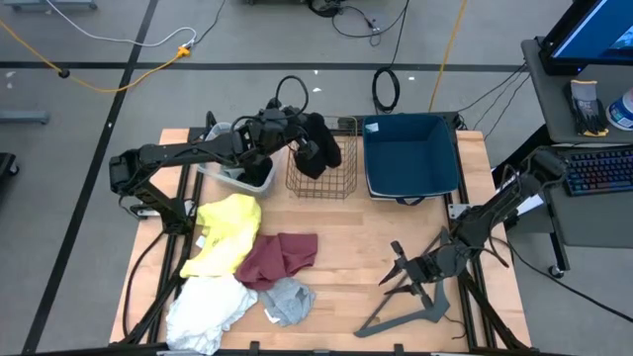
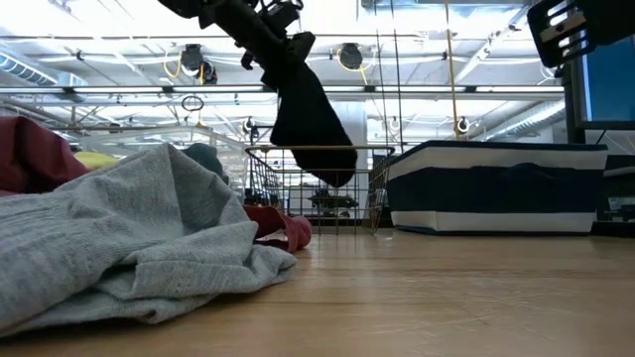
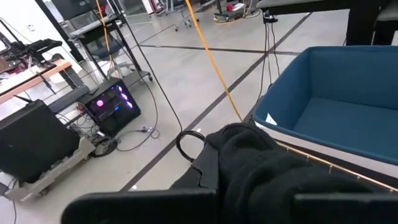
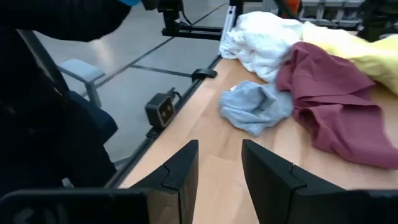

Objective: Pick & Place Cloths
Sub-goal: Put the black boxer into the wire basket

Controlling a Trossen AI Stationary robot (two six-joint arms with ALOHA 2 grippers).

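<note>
Left gripper (image 1: 300, 141) clamped on black cloth (image 1: 321, 143), which hangs above wire basket (image 1: 326, 183), beside blue bin (image 1: 410, 153). Right gripper (image 1: 401, 272) empty, fingers partly apart, well above surface (image 1: 356, 262) near grey hanger (image 1: 415, 311). Yellow (image 1: 229, 225), maroon (image 1: 282, 257), white (image 1: 206, 309) and light grey (image 1: 289, 302) cloths lie heaped at front left.

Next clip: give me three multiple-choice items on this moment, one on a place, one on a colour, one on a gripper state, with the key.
1. The black cloth hangs over:
A. the wire basket
B. the blue bin
C. the bare table
2. The cloth beside the light grey cloth and under the yellow cloth is:
A. green
B. maroon
C. orange
3. The left gripper is:
A. open
B. resting on the table
C. shut on the black cloth

Key: A, the high view shows it above the basket; B, the maroon cloth lies there; C, the cloth dangles from it.
</note>
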